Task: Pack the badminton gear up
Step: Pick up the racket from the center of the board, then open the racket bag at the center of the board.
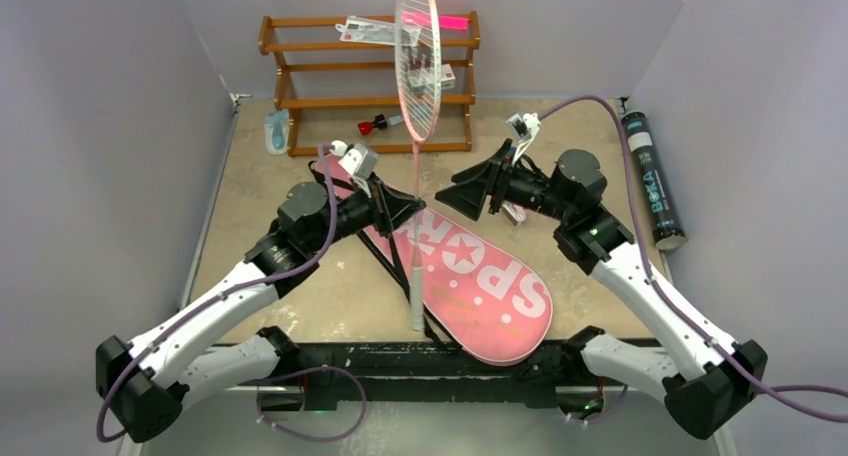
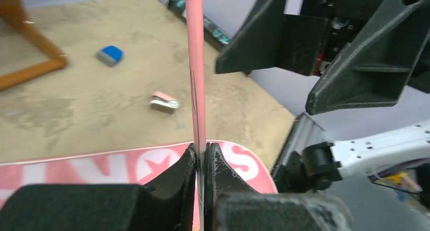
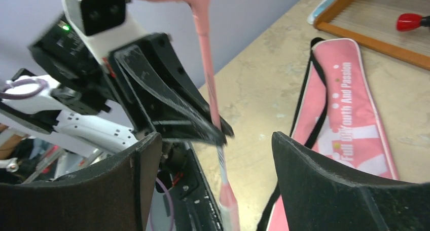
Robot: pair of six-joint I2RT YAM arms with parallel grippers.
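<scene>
**A:** Where is the racket?

**B:** The pink-framed racket (image 1: 418,61) stands almost upright. The left pincer (image 2: 202,157) is clenched on its thin pink shaft, above the white handle. In the top view the picture edge cuts off the top of the head.

**A:** Does the handle touch the pink SPORT bag (image 1: 485,276)?

**B:** I cannot tell. From above, the handle end overlaps the bag's edge, but its height does not show. The bag lies flat on the worktop (image 1: 245,191), and the arms hide part of it.

**A:** And the right pincer (image 3: 215,145)?

**B:** It is released, with the fingers spread wide. It is close to the shaft but apart from it.

**A:** Other gear?

**B:** The black BOKA tube (image 1: 652,181) lies along the right wall. Something lies on the wooden rack (image 1: 300,76) behind the strings, too hidden to name.
</scene>
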